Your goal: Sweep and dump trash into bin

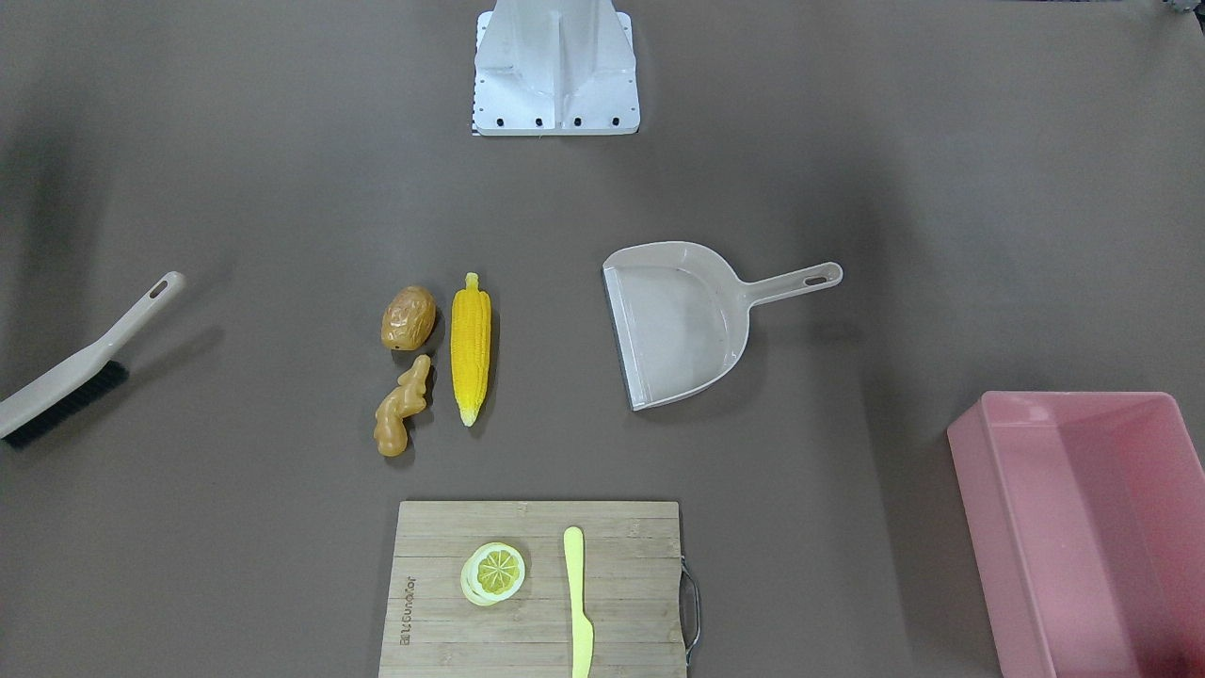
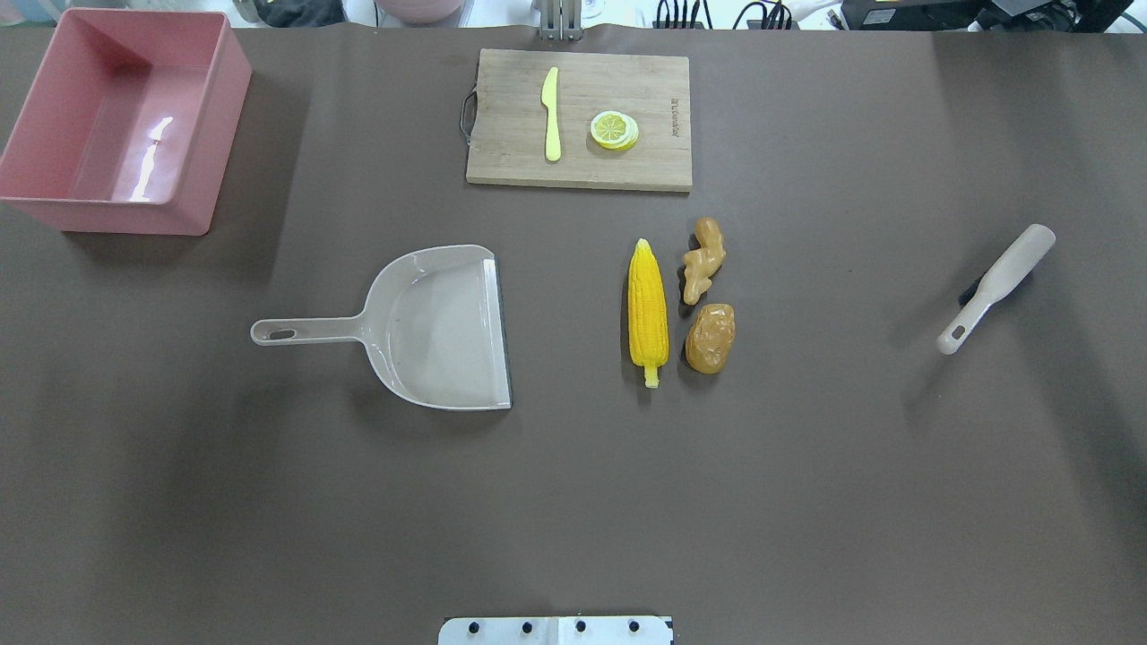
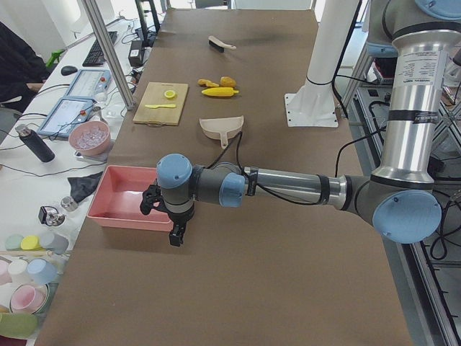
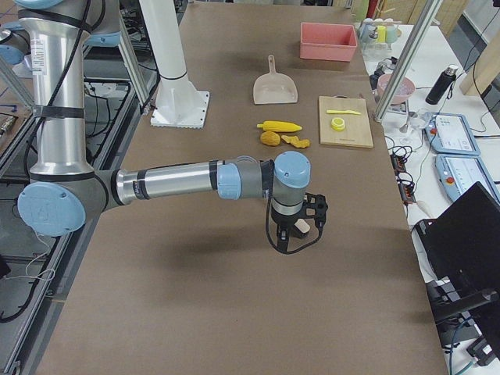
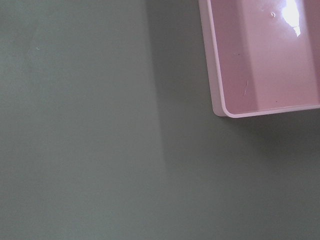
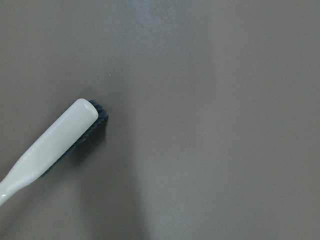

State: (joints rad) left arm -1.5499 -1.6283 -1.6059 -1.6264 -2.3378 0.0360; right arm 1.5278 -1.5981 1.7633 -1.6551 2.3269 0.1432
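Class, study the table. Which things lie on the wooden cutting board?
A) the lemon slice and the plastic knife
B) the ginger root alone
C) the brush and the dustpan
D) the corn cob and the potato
A: the lemon slice and the knife lie side by side on the cutting board.

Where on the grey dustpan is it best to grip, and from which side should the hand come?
Probably the long thin handle of the dustpan, from above on the robot's left side. It lies flat and points away from the corn cob, while the open lip faces it.
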